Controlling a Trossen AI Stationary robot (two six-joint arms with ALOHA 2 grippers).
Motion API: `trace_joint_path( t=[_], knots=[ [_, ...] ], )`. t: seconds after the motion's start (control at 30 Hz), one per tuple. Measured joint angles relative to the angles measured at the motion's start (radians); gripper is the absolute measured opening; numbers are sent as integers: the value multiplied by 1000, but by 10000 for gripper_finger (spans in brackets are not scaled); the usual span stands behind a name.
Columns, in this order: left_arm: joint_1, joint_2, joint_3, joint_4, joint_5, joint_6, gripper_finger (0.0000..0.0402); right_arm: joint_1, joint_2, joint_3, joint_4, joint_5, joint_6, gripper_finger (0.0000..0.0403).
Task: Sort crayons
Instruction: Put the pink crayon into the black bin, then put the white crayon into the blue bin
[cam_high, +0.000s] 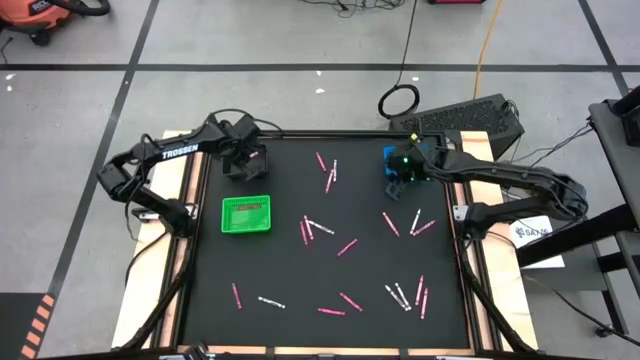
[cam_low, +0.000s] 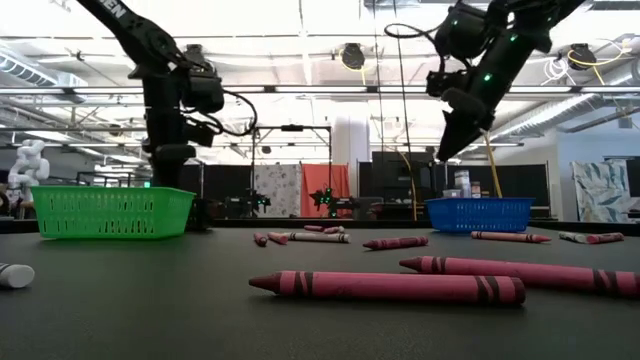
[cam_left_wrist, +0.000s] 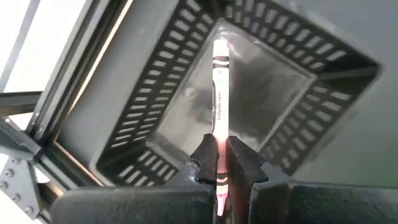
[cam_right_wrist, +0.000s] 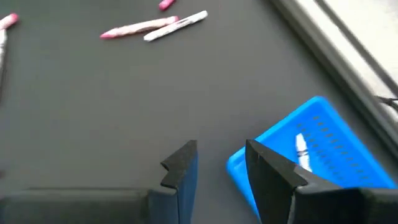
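Black bench (cam_high: 330, 262) first: most crayons (cam_high: 346, 246) lie scattered across its middle and near edge. Your green tray (cam_high: 246, 215) sits toward the left edge, the blue tray (cam_right_wrist: 323, 146) at the far right. Left gripper (cam_left_wrist: 219, 167) pinches a pink crayon (cam_left_wrist: 219, 112) above the tray below it; centre it, then release low. Right gripper (cam_right_wrist: 219, 163) hangs spread beside the blue tray.
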Motion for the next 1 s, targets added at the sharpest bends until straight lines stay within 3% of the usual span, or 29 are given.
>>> trace_joint_path(
  t=[0.2, 0.3, 0.63, 0.77, 1.0],
  knots=[
    [14, 0, 0, 6, 0, 0, 9, 116, -67, 0, -114, -6, 145, 121],
    [16, 0, 0, 6, 0, 1, 14, 175, -98, 0, -138, -59, 205, 121],
    [14, 0, 0, 5, -1, 16, 85, 344, -110, 0, -105, -170, 390, 121],
    [-4, -4, 2, 2, -1, -10, 91, 354, -91, -1, -32, -182, 397, 121],
    [-86, -72, 54, 0, 21, -25, 91, 430, -68, -1, 43, -234, 606, 121]
  ],
)
